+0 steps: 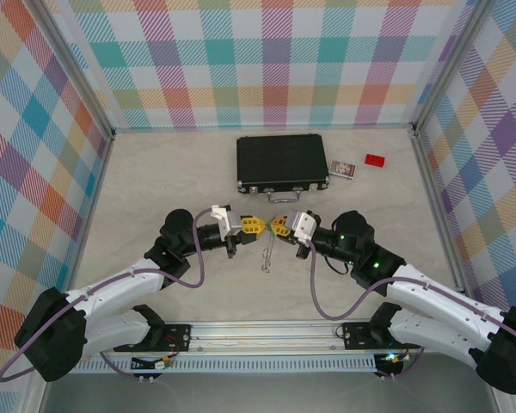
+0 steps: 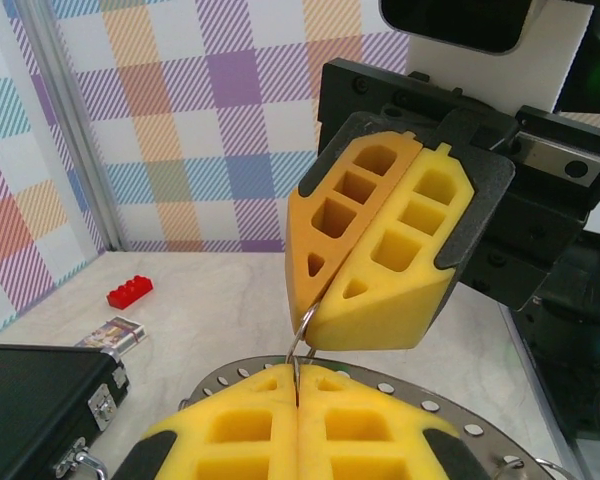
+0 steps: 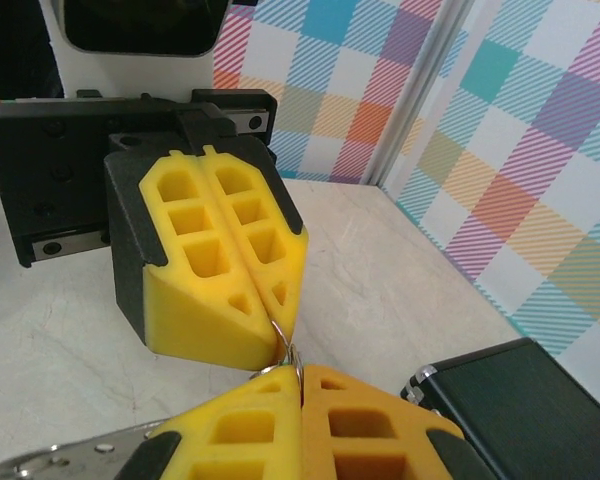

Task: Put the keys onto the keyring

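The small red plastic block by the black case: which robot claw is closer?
Right. The right gripper sits front-left of the small red block; the left gripper is farther left.

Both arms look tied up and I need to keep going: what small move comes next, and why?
Probably open the left claw and back it off slightly, with the right claw shut. Both claws pinch the thin grey metal ring at almost one spot, tip to tip, so no claw is free for anything else.
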You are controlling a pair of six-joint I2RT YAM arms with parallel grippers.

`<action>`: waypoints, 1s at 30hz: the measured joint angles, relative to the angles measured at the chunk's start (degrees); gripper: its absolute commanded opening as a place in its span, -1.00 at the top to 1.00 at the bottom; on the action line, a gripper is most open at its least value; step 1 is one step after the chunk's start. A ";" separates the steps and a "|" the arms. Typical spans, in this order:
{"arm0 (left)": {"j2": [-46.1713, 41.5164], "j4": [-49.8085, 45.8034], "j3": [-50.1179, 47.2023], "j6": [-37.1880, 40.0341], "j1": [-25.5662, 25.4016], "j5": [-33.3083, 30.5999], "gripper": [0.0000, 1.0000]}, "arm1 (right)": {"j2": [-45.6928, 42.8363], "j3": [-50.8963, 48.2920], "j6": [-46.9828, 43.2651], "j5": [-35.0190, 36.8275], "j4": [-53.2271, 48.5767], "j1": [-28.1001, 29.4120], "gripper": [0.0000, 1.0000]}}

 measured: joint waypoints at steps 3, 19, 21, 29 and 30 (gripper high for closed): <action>0.00 -0.37 0.00 1.05 -0.24 -0.85 1.00 | 0.20 0.37 1.31 0.22 -0.35 0.02 1.00; 1.62 -2.01 0.96 6.10 -2.78 -6.86 0.85 | 1.01 0.33 9.86 0.90 1.64 -0.04 1.00; 1.68 -1.66 0.96 6.86 -2.95 -7.41 0.60 | 1.11 0.20 10.80 1.09 2.62 -0.04 1.00; 1.81 -1.44 0.74 6.62 -3.93 -8.00 0.41 | 1.64 -0.59 12.39 2.64 10.84 -0.04 1.00; 1.81 -1.49 0.70 6.36 -3.93 -8.35 0.40 | 1.64 -0.85 12.44 2.69 11.82 -0.04 1.00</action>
